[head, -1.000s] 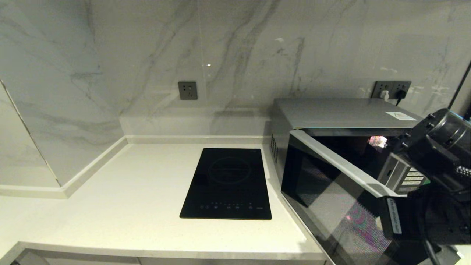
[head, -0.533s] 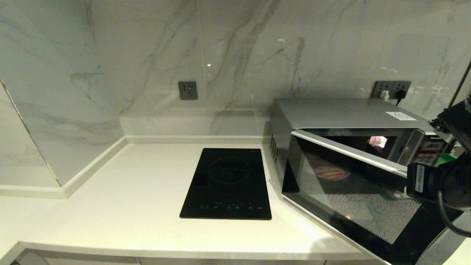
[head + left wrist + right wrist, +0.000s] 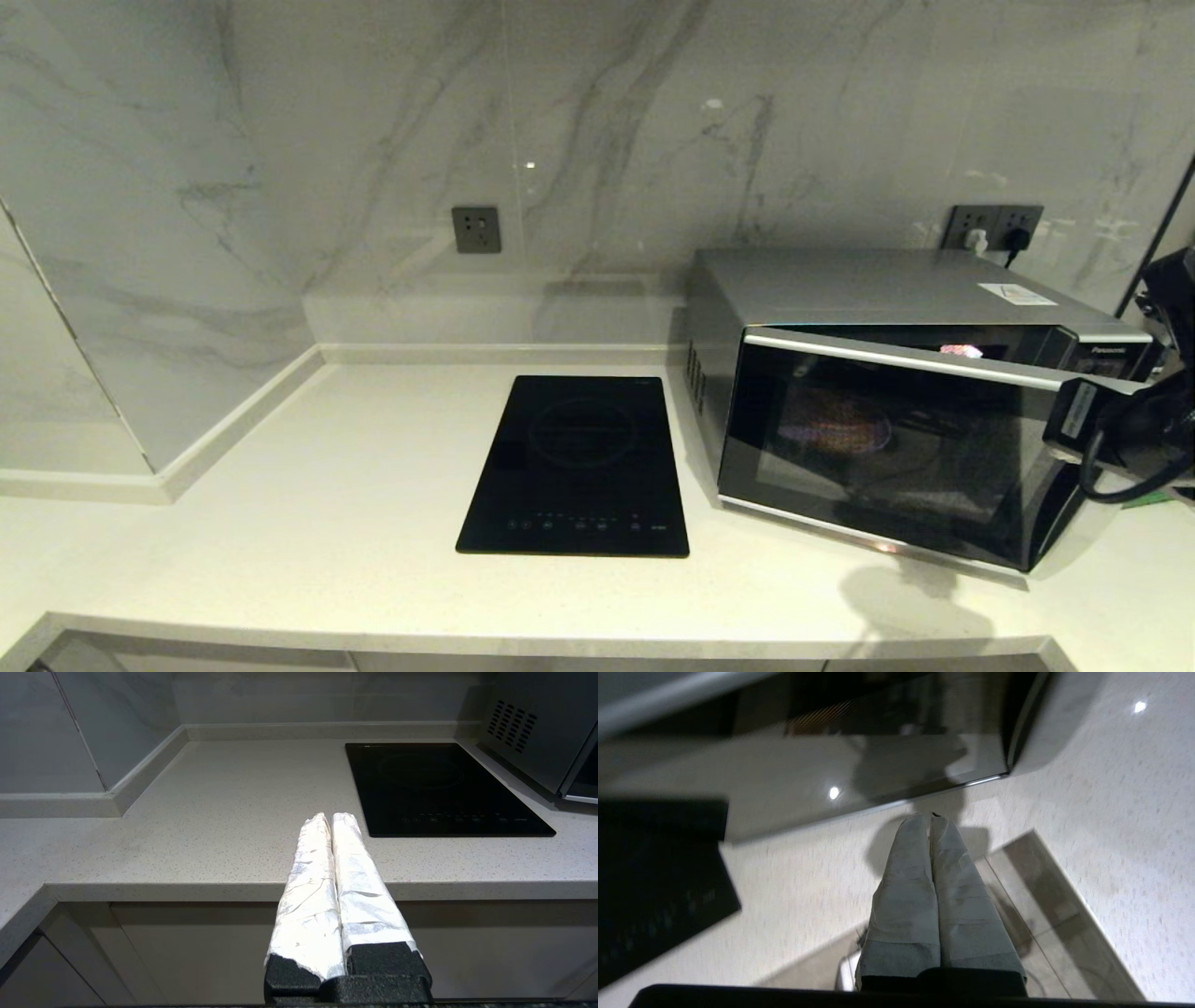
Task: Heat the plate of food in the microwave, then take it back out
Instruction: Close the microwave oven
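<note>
Head view: we see a boxy silver microwave (image 3: 920, 392) on the speckled pale stone counter (image 3: 327, 523), its dark glass door slightly ajar. Behind the glass a round shape glows faintly; we can't tell if it's the plate. A flat black glossy induction hob (image 3: 579, 467) lies left of it. The right arm (image 3: 1134, 420) is at the microwave's right front corner. Marble wall behind.

Left wrist view: left gripper (image 3: 332, 819) hangs off the counter's front edge, its white-wrapped, crinkled fingers pressed together, holding nothing.

Right wrist view: right gripper (image 3: 928, 820) has its taped fingers closed and empty, tips just before the door's lower edge.
</note>
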Controlling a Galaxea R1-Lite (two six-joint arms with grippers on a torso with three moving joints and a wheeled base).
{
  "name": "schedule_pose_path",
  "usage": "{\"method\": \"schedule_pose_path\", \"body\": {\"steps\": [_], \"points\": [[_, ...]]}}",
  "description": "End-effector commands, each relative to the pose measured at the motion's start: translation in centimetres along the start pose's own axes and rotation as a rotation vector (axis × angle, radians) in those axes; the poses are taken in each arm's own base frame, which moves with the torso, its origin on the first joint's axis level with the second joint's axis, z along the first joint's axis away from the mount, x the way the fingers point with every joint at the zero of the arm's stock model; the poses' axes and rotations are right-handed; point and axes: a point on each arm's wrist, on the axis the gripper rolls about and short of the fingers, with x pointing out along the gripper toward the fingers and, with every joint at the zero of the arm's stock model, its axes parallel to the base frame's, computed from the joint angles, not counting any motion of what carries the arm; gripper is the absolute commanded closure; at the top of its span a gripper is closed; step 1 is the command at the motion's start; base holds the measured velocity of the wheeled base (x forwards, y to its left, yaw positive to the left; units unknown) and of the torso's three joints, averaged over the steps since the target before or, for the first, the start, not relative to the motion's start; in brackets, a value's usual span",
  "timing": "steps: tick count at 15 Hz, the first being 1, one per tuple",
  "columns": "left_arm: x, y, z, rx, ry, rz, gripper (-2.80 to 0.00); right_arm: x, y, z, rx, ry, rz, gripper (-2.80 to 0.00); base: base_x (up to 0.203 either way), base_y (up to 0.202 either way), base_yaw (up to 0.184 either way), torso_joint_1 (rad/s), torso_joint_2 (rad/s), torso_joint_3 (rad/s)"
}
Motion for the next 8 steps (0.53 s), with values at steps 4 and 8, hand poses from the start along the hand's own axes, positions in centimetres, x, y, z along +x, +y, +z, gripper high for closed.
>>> {"method": "schedule_pose_path", "body": {"steps": [4,8], "points": [[0.0,0.0,0.0,0.0,0.0,-0.001,0.0,6.7,-3.4,5.4,0.141,-0.018,-0.083,0.0,0.0,0.0,0.0,0.0,0.0,0.0],[0.0,0.0,0.0,-0.001,0.0,-0.001,0.0,9.2,-3.5,7.3,0.168,-0.006,-0.057,0.0,0.0,0.0,0.0,0.0,0.0,0.0]]}}
